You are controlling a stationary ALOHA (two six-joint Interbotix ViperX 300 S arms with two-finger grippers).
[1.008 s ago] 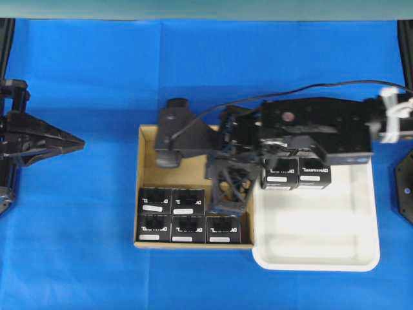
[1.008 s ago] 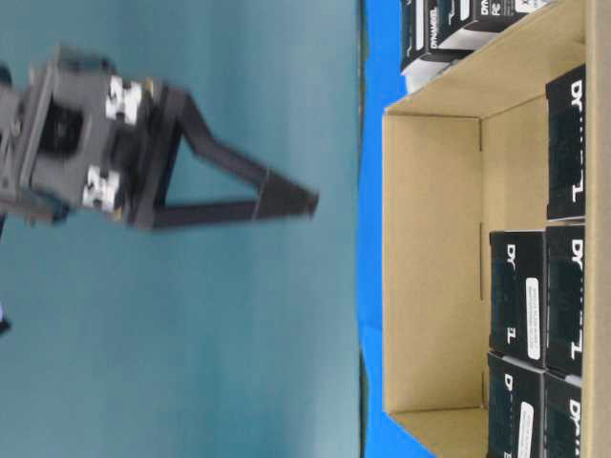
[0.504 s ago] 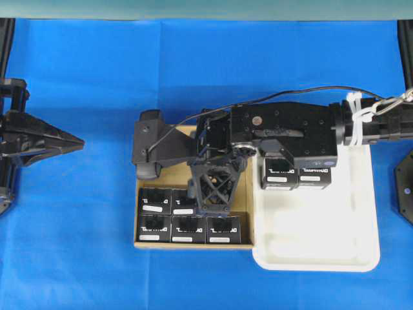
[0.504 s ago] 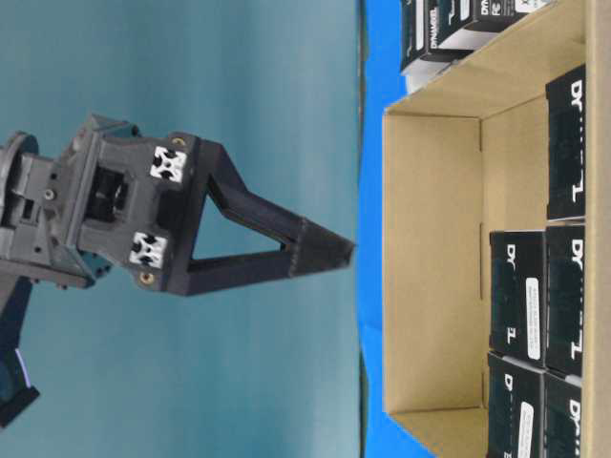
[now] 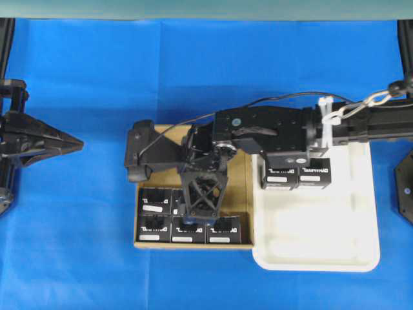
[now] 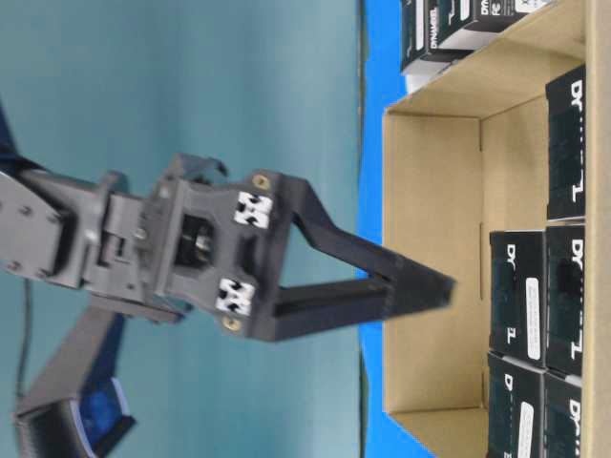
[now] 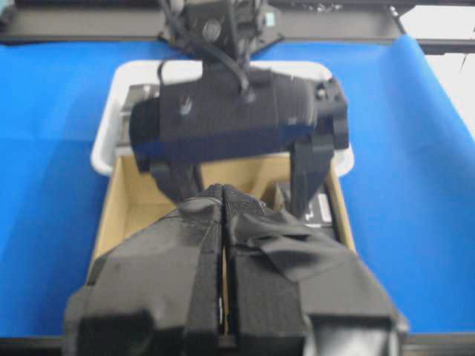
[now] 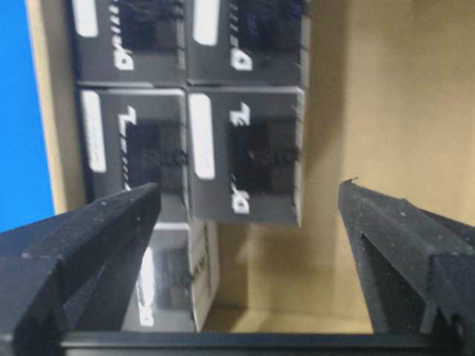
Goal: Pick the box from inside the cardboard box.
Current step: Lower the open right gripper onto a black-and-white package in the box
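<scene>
Change since earlier frame: right hand (image 5: 197, 216) has swung from the tray side over the cardboard box (image 5: 242, 187), come down toward the black boxes, and spread from closed to wide.
Left hand (image 5: 71, 143): parked far left well above the blue table (image 5: 97, 77), fingers pressed together, holding nothing, well apart from the carton.
Cardboard box: plain brown corrugated, low walls, roughly square; five black boxes remain along its near side.
Target box (image 8: 249, 156): in the wrist view it lies straight ahead of the right hand, between the lines of the two fingers, not yet touched; roughly cubic, so no marked long axis.
Nearer arm: right, directly above the carton.
Box surface: matte black card, white lettering, white label strip, sharp edges.
Right hand state: wide, empty; fingers black, grainy, wedge-shaped.
White tray (image 5: 316, 258): smooth plastic, rounded rim, touching the carton's right wall, holding boxes at its far end.
</scene>
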